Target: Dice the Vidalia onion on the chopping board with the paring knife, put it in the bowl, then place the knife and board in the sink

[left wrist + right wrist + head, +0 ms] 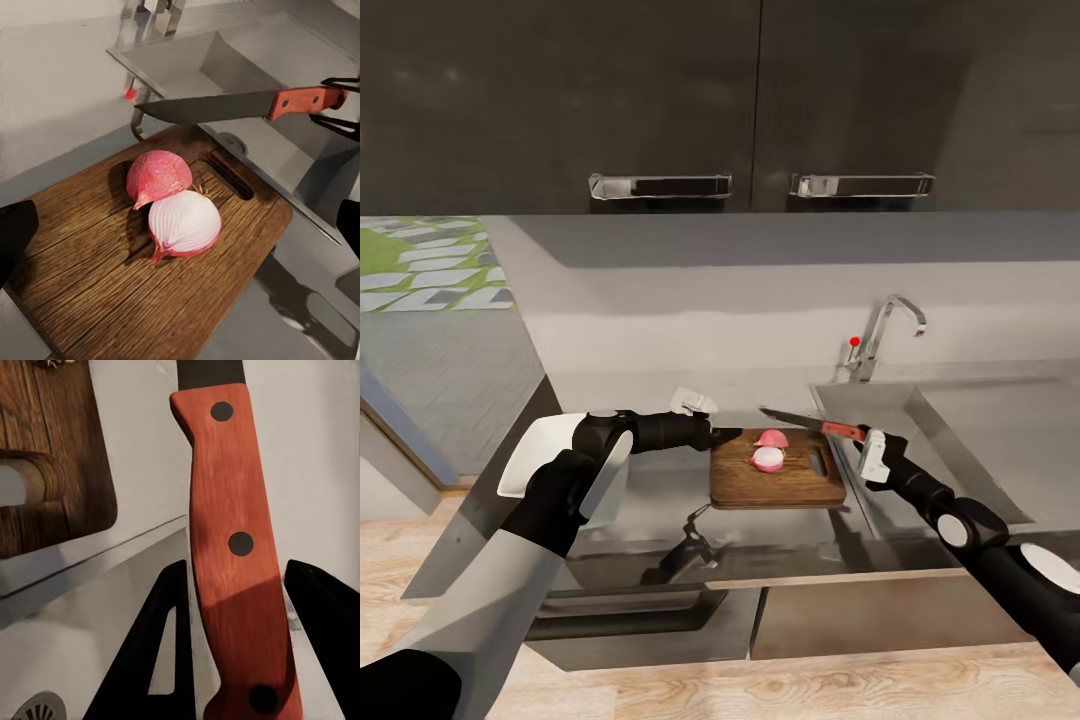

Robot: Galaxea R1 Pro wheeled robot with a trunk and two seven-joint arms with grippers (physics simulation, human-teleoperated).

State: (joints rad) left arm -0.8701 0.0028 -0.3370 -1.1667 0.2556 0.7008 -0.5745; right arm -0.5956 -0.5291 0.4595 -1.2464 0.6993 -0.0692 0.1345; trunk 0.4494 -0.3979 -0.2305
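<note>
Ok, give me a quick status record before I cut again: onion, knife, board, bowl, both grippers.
onion: two halves lying on the board, not yet diced
chopping board: on the countertop, beside the sink
paring knife: held above the board, blade over the onion
right gripper: shut on the knife handle
left gripper: at the board's edge, state unclear
bowl: behind the left arm

paring knife (805, 421) hangs over the chopping board (775, 480), barring approach from above to the halved vidalia onion (769, 451).
</note>
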